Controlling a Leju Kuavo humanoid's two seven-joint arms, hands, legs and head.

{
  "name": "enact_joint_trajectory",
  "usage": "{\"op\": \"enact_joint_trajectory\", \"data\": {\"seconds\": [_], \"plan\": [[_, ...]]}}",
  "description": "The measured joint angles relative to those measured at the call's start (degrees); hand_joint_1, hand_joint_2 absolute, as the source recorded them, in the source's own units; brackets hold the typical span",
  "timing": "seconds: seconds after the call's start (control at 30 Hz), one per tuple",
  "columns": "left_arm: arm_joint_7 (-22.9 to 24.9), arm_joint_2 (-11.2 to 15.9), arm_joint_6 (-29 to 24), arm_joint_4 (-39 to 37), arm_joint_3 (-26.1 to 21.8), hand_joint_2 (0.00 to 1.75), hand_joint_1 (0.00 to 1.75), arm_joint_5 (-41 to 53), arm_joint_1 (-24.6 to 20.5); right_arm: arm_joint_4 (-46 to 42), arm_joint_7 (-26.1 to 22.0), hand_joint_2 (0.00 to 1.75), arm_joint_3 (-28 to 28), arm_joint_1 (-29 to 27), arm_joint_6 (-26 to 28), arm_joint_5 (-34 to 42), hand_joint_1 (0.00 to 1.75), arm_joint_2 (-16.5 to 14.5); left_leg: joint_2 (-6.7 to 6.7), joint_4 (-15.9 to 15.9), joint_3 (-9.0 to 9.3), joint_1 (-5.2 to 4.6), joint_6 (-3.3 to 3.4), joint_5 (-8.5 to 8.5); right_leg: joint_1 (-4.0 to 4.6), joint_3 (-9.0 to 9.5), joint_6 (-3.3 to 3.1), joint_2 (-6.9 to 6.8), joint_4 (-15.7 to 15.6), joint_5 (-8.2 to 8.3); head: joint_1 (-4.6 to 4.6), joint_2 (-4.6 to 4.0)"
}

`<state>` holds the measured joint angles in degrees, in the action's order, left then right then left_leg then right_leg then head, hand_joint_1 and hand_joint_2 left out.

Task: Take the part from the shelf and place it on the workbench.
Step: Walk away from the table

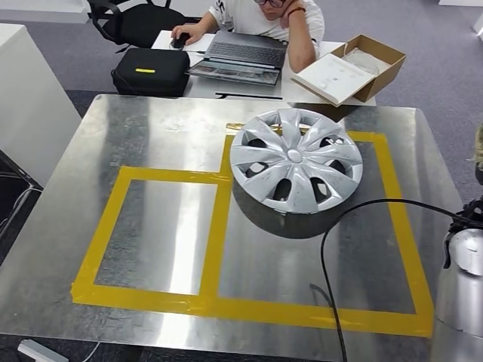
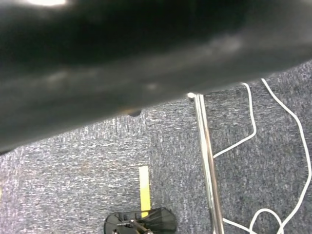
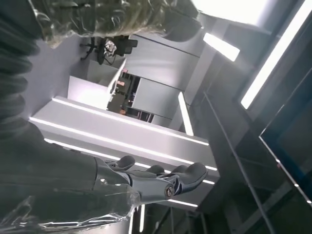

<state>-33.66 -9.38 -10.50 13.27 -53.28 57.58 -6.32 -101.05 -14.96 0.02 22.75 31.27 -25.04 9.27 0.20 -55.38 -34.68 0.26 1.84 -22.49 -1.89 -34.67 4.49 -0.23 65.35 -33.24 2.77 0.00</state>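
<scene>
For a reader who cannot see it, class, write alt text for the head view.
A silver hubcap lies flat on a shiny metal workbench, inside the larger of two boxes of yellow tape. A black cable crosses the near right of the bench. Behind it, a person sits at a laptop.

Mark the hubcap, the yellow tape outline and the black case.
hubcap (image 1: 295,156): head view, on its centre hub.
yellow tape outline (image 1: 216,231): head view, on the middle strip.
black case (image 1: 151,72): head view, on its top face.
</scene>
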Motion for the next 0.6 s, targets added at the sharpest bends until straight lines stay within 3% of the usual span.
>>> {"op": "enact_joint_trajectory", "data": {"seconds": [0.03, 0.1, 0.17, 0.23, 0.3, 0.37, 0.4, 0.43, 0.47, 0.53, 0.6], "plan": [[0.19, 0.03, -0.23, 0.00, -0.01, 0.00, 0.00, -0.01, 0.00, -0.09, 0.01, 0.00, -0.17, -0.18, -0.18, 0.66, 0.00, 0.00, -0.02, -0.50, -0.07, 0.08, -0.47, -0.33, -0.14, 1.34, 0.25, -0.05, -3.54, 2.06, -0.06, 0.00], [0.57, 0.10, -0.90, 0.00, -0.01, 0.00, 0.00, -0.01, 0.01, -0.36, 0.08, 0.00, -0.51, -0.83, -0.40, 1.86, 0.00, -0.01, -0.08, -1.61, -0.37, 0.00, -1.36, -0.89, -0.27, 3.22, -0.24, 0.14, -7.70, 4.13, -0.12, 0.00], [1.11, 0.16, -1.52, 0.00, -0.01, 0.00, 0.00, 0.05, 0.12, -0.56, 0.25, 0.00, -0.76, -1.56, -0.69, 2.83, 0.00, -0.02, -0.12, -2.11, -0.63, -0.09, -1.89, -0.99, -0.15, 3.26, -1.38, 0.47, -7.61, 4.20, -0.12, 0.00], [1.93, 0.20, -2.13, 0.00, -0.01, 0.00, 0.00, 0.50, 0.19, -0.79, 0.43, 0.00, -0.86, -1.92, -1.22, 3.86, 0.00, -0.02, -0.12, -2.82, -0.95, 0.07, -2.36, -1.64, -0.16, 3.10, -2.13, 0.53, -7.31, 4.29, -0.09, 0.00], [2.41, 0.24, -2.61, 0.00, 0.00, 0.00, 0.00, 1.09, 0.18, -1.17, 0.43, 0.00, -0.89, -2.11, -1.59, 4.65, 0.00, -0.02, -0.11, -7.02, -2.75, 0.19, -2.82, -4.37, -0.20, 3.15, -2.69, 0.55, -7.33, 4.34, 0.01, 0.00], [2.47, 0.24, -2.75, 0.00, 0.01, 0.00, 0.00, 1.38, 0.23, -1.55, 0.19, 0.00, -0.90, -2.65, -1.53, 4.86, 0.00, -0.02, -0.11, -14.62, -6.22, 0.19, -2.96, -7.85, 0.00, 3.18, -2.99, 0.54, -7.32, 4.22, 0.04, 0.00], [2.47, 0.22, -2.76, 0.00, 0.01, 0.00, 0.00, 1.42, 0.28, -1.71, 0.03, 0.00, -0.90, -3.02, -1.45, 4.88, 0.00, -0.02, -0.11, -17.56, -7.63, 0.18, -2.89, -8.74, 0.15, 3.22, -3.10, 0.55, -7.32, 4.15, 0.03, 0.00], [2.47, 0.20, -2.76, 0.00, 0.01, 0.00, 0.00, 1.46, 0.34, -1.85, -0.12, 0.00, -0.90, -3.36, -1.37, 4.91, 0.00, -0.02, -0.11, -18.74, -8.26, 0.15, -2.67, -8.56, 0.33, 3.30, -3.22, 0.59, -7.31, 4.06, 0.04, 0.00], [2.47, 0.19, -2.77, 0.00, 0.01, 0.00, 0.00, 1.46, 0.37, -2.02, -0.23, 0.00, -0.90, -3.60, -1.32, 4.93, 0.00, -0.02, -0.13, -17.59, -7.79, 0.07, -2.30, -7.23, 0.51, 3.44, -3.32, 0.67, -7.31, 3.95, 0.03, 0.00], [2.47, 0.23, -2.80, 0.00, 0.01, 0.00, 0.00, 1.46, 0.37, -2.39, -0.36, 0.00, -0.91, -3.79, -1.29, 4.97, 0.00, -0.02, -0.32, -10.86, -4.66, -0.31, -1.12, -3.16, 0.77, 3.82, -3.44, 0.84, -7.35, 3.68, 0.01, 0.00], [2.46, 0.31, -2.83, 0.00, 0.01, 0.00, 0.00, 1.49, 0.32, -2.63, -0.44, 0.00, -0.92, -3.85, -1.28, 4.98, 0.00, -0.02, -0.50, -5.23, -2.04, -0.76, -0.09, -1.30, 0.94, 3.83, -3.23, 0.96, -7.33, 3.44, -0.02, 0.00]]}}
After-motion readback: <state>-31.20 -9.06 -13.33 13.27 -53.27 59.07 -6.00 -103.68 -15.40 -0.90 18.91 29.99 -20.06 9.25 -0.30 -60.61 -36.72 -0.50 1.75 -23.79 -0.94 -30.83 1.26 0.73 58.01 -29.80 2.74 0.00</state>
